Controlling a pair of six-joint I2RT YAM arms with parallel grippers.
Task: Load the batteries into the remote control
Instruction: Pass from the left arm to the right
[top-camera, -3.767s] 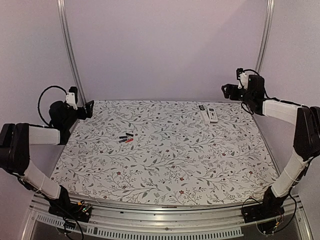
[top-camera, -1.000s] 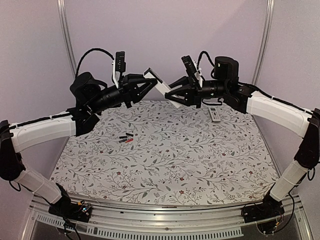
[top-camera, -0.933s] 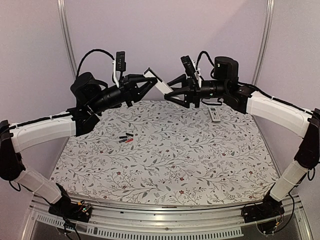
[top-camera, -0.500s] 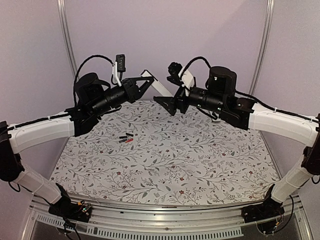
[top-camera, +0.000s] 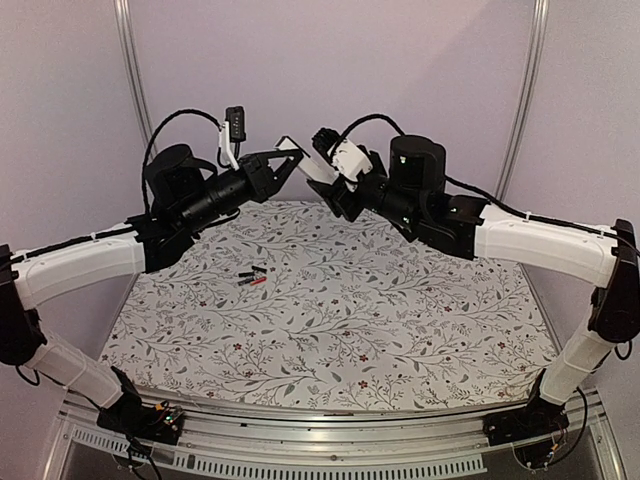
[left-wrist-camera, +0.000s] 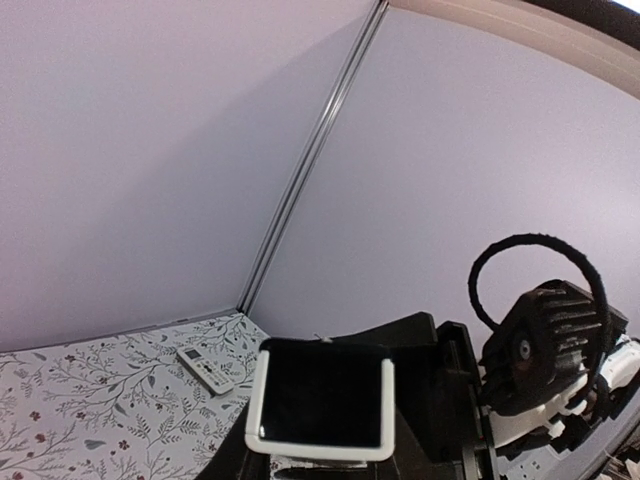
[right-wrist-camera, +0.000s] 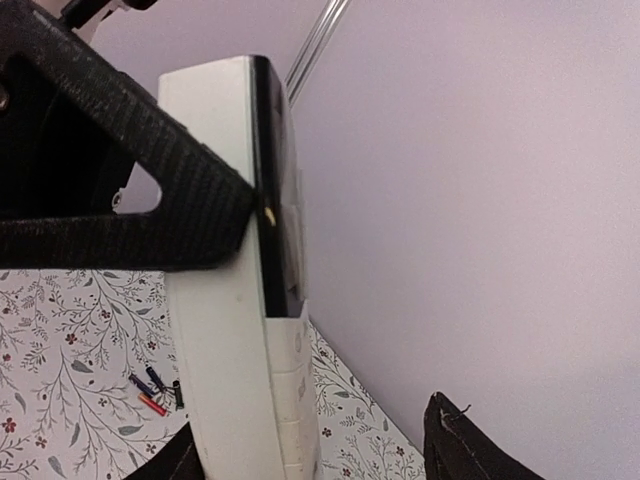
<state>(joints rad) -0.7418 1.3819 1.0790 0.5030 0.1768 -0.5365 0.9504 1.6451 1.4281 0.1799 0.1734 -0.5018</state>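
Robot test cell, lab-type: plain lilac walls (top-camera: 330, 70) behind the left gripper (top-camera: 284, 161) and right gripper (top-camera: 324, 184), aluminium frame posts (top-camera: 135, 100) rising either side of them, floral-print table cover (top-camera: 330, 330) beneath, slotted metal rail (top-camera: 300, 463) along its near edge.

The left arm (top-camera: 90, 262) and the right arm (top-camera: 545, 245) are built alike: smooth white shells cover the long links, and matt black housings sit at the joints, the largest a round black drum (top-camera: 172, 172) behind each wrist. A thin black cable (top-camera: 185, 118) loops over the left wrist and a second cable (top-camera: 365, 122) over the right. Each wrist carries a white bracket (top-camera: 350, 158); the left one is topped by a small black camera box (top-camera: 235, 122). The left hand (top-camera: 275, 168) and the right hand (top-camera: 338, 190) are black, with tapered fingers (right-wrist-camera: 120, 200) of rough, layered plastic pierced by a triangular opening. The black bases (top-camera: 150, 420) trail thin wires.
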